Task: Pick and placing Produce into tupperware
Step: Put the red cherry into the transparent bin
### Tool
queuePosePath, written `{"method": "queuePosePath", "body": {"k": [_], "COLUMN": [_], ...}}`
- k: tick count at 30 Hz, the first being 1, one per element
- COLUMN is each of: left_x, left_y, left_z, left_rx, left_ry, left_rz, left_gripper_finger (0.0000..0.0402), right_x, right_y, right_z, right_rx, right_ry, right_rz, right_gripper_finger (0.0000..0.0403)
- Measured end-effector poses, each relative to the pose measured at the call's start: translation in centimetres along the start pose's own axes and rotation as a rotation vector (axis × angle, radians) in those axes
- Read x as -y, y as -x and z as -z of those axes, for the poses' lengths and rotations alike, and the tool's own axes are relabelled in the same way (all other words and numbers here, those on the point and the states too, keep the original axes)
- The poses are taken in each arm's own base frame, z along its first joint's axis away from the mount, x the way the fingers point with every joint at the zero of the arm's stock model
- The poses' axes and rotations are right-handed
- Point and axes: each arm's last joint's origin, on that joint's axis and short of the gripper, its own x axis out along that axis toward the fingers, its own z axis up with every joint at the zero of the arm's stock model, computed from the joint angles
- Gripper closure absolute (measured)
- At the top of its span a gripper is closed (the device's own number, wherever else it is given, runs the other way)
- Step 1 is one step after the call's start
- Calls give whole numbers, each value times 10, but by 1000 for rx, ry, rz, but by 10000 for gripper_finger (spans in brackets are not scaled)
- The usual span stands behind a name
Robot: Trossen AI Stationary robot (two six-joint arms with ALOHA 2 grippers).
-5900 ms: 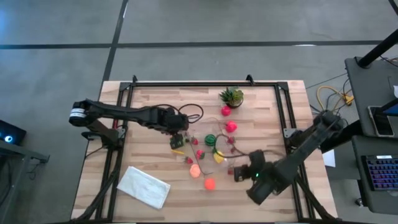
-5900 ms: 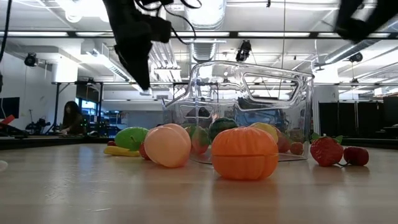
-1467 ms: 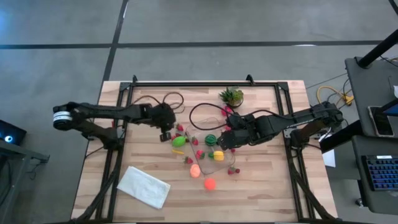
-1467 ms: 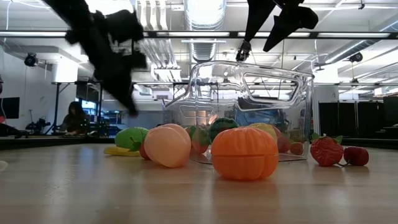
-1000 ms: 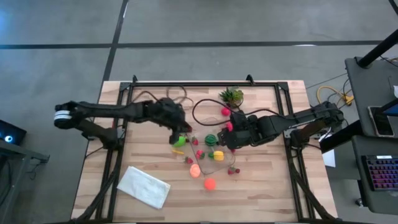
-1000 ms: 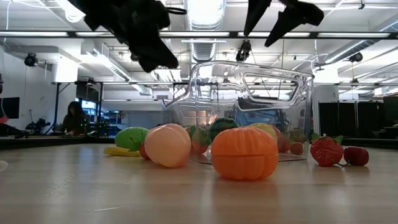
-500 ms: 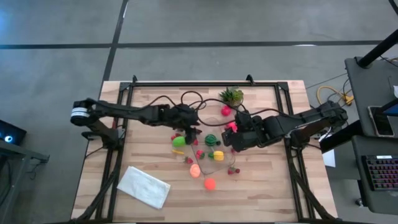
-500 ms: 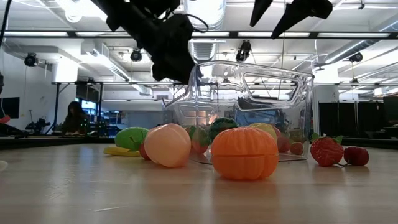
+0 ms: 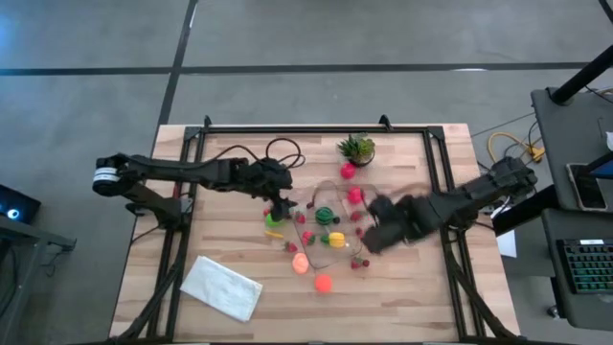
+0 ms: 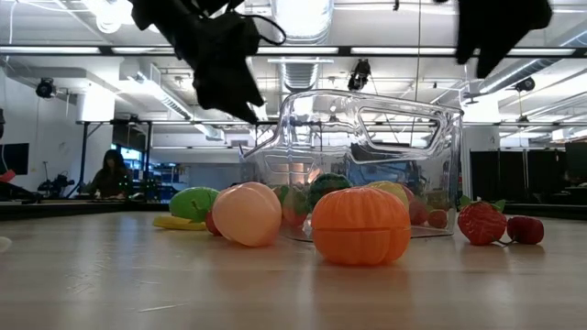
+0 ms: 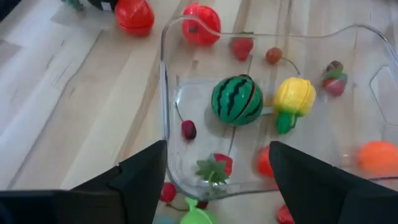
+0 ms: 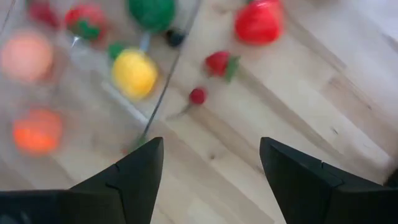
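right arm extended, tupperware [image 11: 168, 124] holds watermelon [image 11: 237, 100]

Glossy clear plastic is forming the tupperware [image 11: 166, 112]; beneath it, matt pale wood planks are forming the table [image 9: 239, 259]; inside it, a shiny plastic watermelon [image 11: 237, 100] is gleaming.

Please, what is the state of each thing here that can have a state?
tupperware: upright, no lid, partly filled
watermelon: inside the tupperware
orange fruit: outside the tupperware
white cloth: folded
left gripper: open, empty, left of the tupperware
right gripper: open, empty
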Motion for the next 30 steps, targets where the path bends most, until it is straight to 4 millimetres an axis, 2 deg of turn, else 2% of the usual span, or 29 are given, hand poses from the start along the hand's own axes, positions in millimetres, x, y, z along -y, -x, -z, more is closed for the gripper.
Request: {"method": "queuePosePath", "body": {"k": [4, 8, 11, 15, 18, 23, 26, 30], "left_x": [-1, 0, 0, 1, 4, 7, 9, 11], "left_y": [2, 2, 2, 4, 7, 11, 14, 18], "left_z": [9, 13, 17, 19, 19, 19, 19, 19], "left_rx": [-79, -110, -127, -120, -112, -103, -100, -88], "left_ry": [22, 66, 65, 56, 30, 24, 20, 16], "left_rz": [-14, -14, -16, -10, 12, 42, 53, 68], "left_gripper_finger": [134, 134, 134, 134, 134, 134, 134, 134], "right_x": [-9, -13, -19, -39, -58, -73, -80, -78], "right_y": [0, -9, -16, -30, -43, -80, -84, -88], "right_z": [40, 82, 105, 125, 136, 154, 154, 154], "right_rx": [83, 42, 13, 55, 126, 64, 103, 152], "right_ry": [48, 16, -47, -125, -66, 67, 55, 72], "right_rz": [-10, -14, -67, -191, -269, -172, -153, -102], "right_gripper_finger": [145, 145, 145, 145, 145, 145, 145, 145]}}
